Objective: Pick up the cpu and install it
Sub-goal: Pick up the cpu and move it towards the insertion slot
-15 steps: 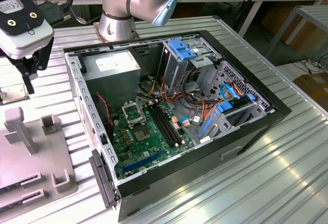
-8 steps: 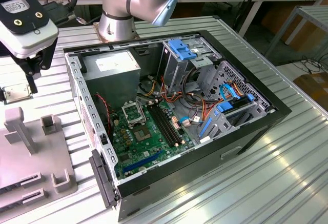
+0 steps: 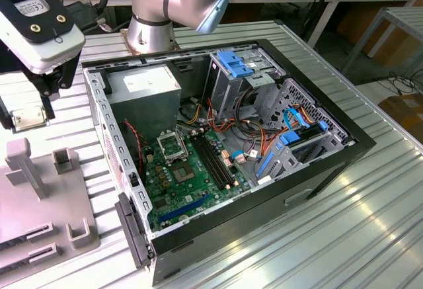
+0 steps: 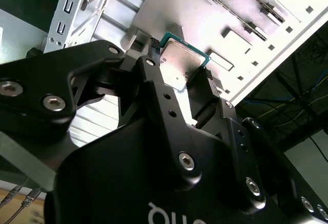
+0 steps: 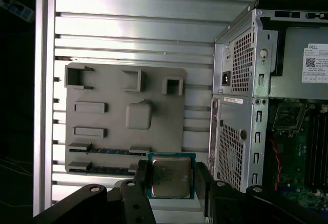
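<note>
Cpu [image 5: 171,176], pinched edgewise by my tool [image 4: 180,66], outside the computer case [image 3: 310,190]. Hazard, I judge: narrow hold slips or tilts, it drops or misseats in socket [image 3: 173,147].

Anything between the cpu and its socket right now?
The cpu sits in the end effector outside the computer case; its metal wall stands between it and the socket. Over that wall, nothing visible blocks.

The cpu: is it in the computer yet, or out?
Out. The cpu sits clamped in the gripper by the grey tray, outside the case.
</note>
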Available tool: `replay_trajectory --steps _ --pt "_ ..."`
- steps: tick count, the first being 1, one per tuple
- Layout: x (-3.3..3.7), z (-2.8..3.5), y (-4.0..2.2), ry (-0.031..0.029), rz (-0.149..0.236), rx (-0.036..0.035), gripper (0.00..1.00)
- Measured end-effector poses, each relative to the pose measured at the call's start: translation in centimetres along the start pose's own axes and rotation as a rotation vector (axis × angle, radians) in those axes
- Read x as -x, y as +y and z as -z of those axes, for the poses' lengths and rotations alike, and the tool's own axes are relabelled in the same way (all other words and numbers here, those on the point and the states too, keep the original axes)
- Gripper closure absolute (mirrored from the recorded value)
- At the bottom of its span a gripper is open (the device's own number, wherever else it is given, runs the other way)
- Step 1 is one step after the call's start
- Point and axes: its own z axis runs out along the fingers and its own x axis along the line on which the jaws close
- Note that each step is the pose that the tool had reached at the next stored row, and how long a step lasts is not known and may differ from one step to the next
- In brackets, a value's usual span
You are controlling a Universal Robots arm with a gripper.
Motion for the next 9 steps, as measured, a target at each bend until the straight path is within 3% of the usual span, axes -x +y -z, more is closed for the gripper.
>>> replay_trajectory --steps 9 --pt "0.34 0.01 -0.03 0.0 0.0 -0.0001 0.53"
